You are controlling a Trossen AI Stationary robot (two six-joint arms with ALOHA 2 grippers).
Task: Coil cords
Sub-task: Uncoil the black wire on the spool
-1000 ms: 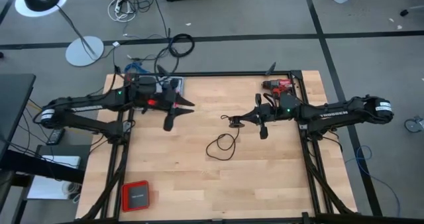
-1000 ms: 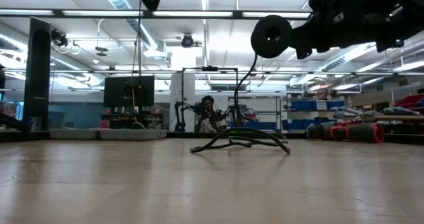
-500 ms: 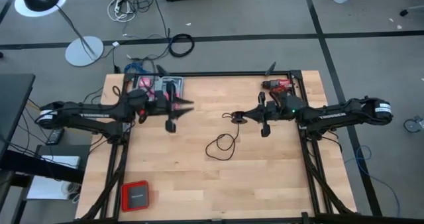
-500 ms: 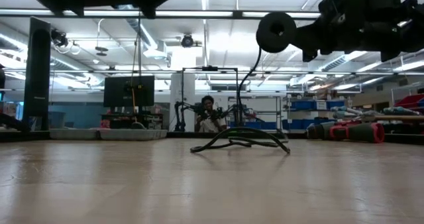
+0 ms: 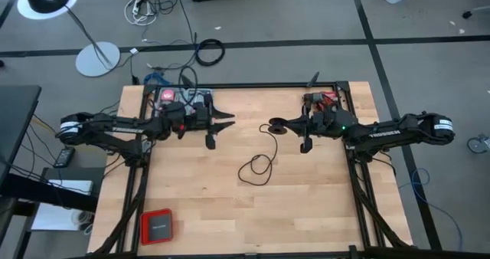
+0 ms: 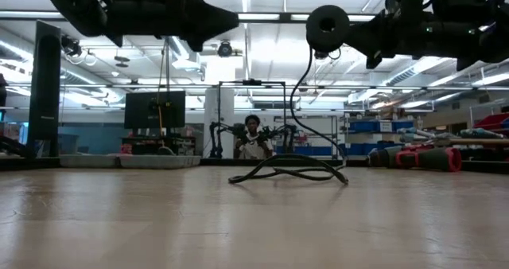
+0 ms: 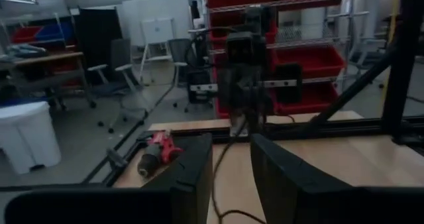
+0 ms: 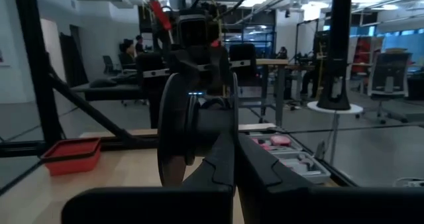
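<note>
The thin black cord (image 6: 288, 172) lies partly looped on the wooden table (image 5: 199, 205), and its upper stretch climbs to a round black disc (image 6: 328, 28) at its top end. My right gripper (image 5: 285, 126) is shut at that disc, high over the table's middle right. Across from it my left gripper (image 5: 227, 122) stands open and level, pointing at the disc from the table's left with nothing between its fingers. The left wrist view shows the right gripper (image 7: 245, 58) straight ahead. My right gripper is shut at the cord's disc end (image 8: 175, 134), reaching level from the table's right. Its own fingertips (image 8: 225, 154) hide the exact place of contact. The disc stands on edge, lifted clear. Below it the cord hangs slack, its lower loop (image 5: 264, 158) resting on the table.
A red drill (image 5: 321, 98) lies at the far right corner. A tray with pink items (image 5: 184, 98) sits at the far left behind the left arm. A red box (image 5: 157, 226) lies near the front left. A person (image 6: 253, 134) sits in the room beyond.
My left gripper has come down and moved toward the table's right, tipping to level, so that it now faces the disc. My right gripper has tipped upward a little, raising the disc slightly toward the far edge. The loop on the table has stayed put.
</note>
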